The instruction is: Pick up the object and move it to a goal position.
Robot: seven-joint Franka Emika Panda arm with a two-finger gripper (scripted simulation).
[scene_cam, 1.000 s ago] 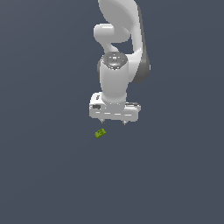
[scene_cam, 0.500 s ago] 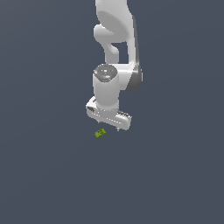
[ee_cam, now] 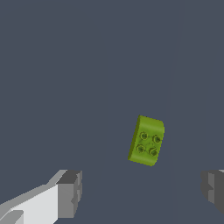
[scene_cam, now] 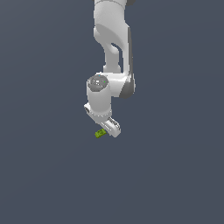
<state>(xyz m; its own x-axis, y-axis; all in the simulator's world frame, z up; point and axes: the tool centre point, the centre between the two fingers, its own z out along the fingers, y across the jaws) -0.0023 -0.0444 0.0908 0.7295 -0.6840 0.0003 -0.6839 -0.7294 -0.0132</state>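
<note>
The object (scene_cam: 100,133) is a tiny yellow-green block with several studs on top, lying on the flat dark grey floor; in the wrist view the object (ee_cam: 147,140) shows clearly. My white gripper (scene_cam: 109,130) hangs just above it and slightly to the exterior view's right, its hand turned at an angle and partly covering the block. In the wrist view the gripper (ee_cam: 142,192) is open, with the grey fingertips (ee_cam: 70,193) wide apart and nothing between them. The block lies a little beyond the gap between the fingers.
The white arm (scene_cam: 111,52) rises from the gripper to the frame's upper edge. Around it there is only the even dark grey floor (scene_cam: 175,175).
The wrist has swung towards the exterior view's left and come lower, rotating the hand, so the gripper now stands over the block instead of beside it. The block has not moved.
</note>
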